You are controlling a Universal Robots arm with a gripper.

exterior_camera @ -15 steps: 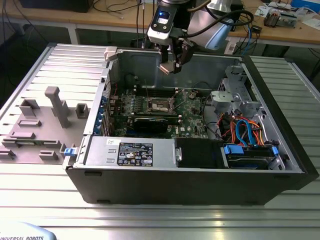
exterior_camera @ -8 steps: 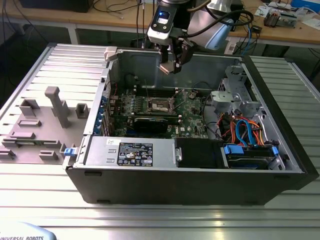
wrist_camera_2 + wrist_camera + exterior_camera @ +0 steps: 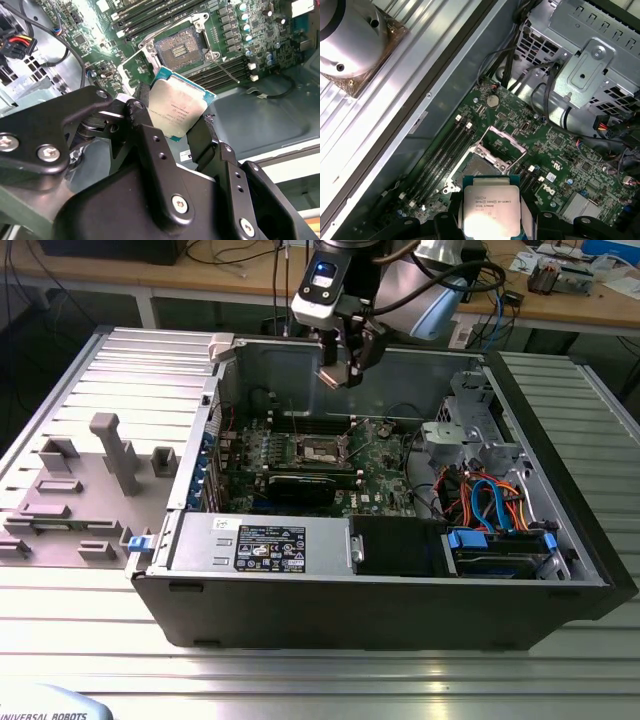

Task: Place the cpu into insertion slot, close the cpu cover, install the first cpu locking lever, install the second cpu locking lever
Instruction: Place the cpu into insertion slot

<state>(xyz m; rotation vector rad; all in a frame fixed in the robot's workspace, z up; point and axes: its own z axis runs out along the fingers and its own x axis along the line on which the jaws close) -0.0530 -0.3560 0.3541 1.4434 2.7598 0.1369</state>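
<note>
Pincer [image 3: 176,114] clenched on cpu [image 3: 181,106] edges, held clear above uncovered insertion slot [image 3: 178,47], cpu cover [image 3: 501,145] hinged up, open computer case [image 3: 350,612] on ribbed bench [image 3: 300,680]

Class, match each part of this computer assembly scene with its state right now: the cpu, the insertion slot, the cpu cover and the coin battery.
Things:
1. cpu
2. insertion slot
3. cpu cover
4. coin battery

States:
A. swung up open
B. round and silver, sitting on the green board
C. gripped between the fingers
D. uncovered and empty

Pairs: 1-C, 2-D, 3-A, 4-B
</note>
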